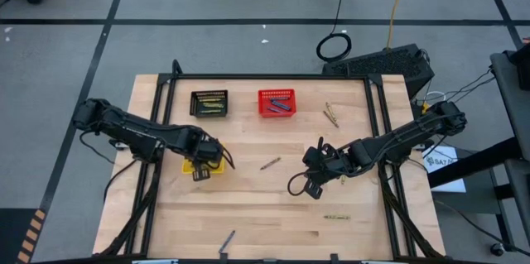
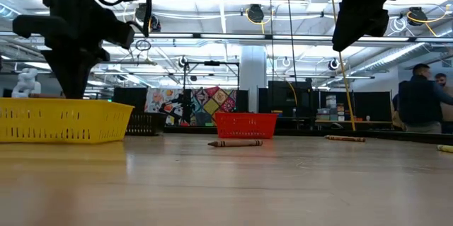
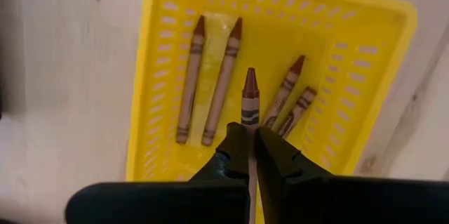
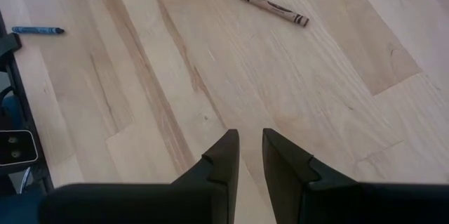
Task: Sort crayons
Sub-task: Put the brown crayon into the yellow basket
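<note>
**Brown crayon held over the yellow basket: risks at the drop**

The wooden table [image 1: 273,214] carries three small baskets: a black basket [image 1: 209,103] and a red basket [image 1: 276,103] at the far edge, and a yellow basket [image 3: 168,76] under the left arm. The left gripper [image 3: 250,155] is clenched on a brown crayon [image 3: 250,97], tip forward, directly above the yellow basket, where four brown crayons [image 3: 210,76] already lie. The right gripper [image 4: 250,155] hangs over bare wood near the table's middle, holding nothing, its fingers a narrow gap apart. Loose crayons remain: a brown one [image 1: 270,163] between the arms, a blue one [image 1: 228,239] near the front edge, and others [image 1: 331,114] to the right.

Likely faults, by judgement: released from too high, the crayon could bounce or roll over the low rim. A crayon clinging to one finger could be carried back out. The light basket could shift if nudged.
</note>
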